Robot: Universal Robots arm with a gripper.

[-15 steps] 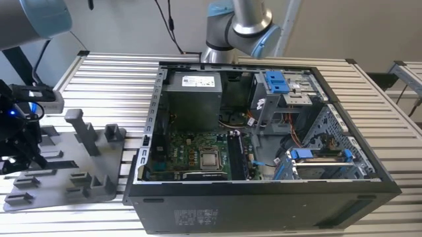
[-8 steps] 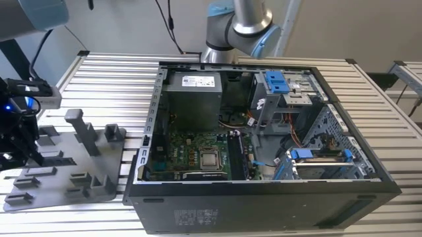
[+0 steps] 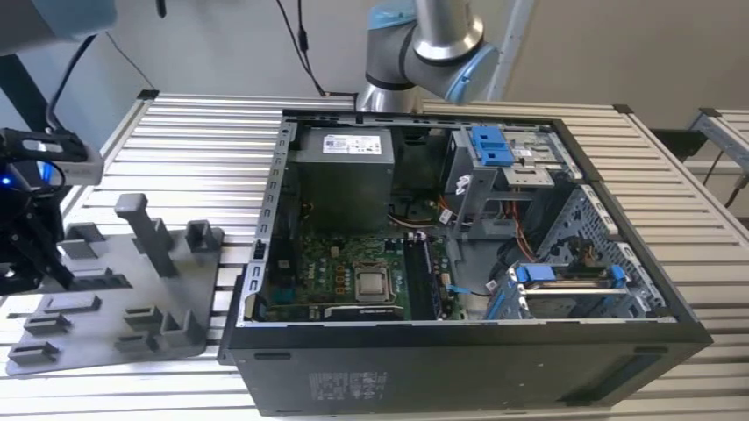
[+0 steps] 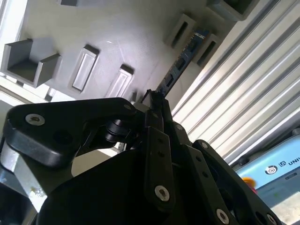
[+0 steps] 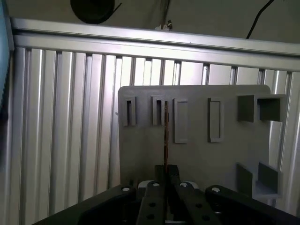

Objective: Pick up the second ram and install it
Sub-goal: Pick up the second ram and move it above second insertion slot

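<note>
One thin, flat, dark navy memory stick, the second ram (image 4: 180, 63), stands on its long edge over the grey plastic holder tray (image 4: 93, 28). In the second wrist view its far end lies between two small upright grey posts (image 4: 180, 28) of the tray, and its near end goes in between the black fingers of the gripper (image 4: 153, 99). In the first wrist view the second ram (image 5: 165, 131) is seen edge-on as a narrow dark line, running straight from the gripper (image 5: 167, 169) toward the row of rectangular slots (image 5: 180, 119) in the tray. The fingers are pressed together on the stick from both sides, so the gripper is closed and holds it. I cannot tell whether the stick is touching the tray or is a little above it.

At the exterior view's left edge the gripper (image 3: 47, 267) hangs over the tray (image 3: 129, 289), which lies on a table of silver metal slats (image 3: 199, 140). Just beside the tray, in the middle of this view, lies an open black computer case (image 3: 468, 377) with a green motherboard (image 3: 339, 263) and bright blue plastic clips (image 3: 492, 145) inside. The grey and blue robot arm (image 3: 422, 53) is at the upper middle.
</note>
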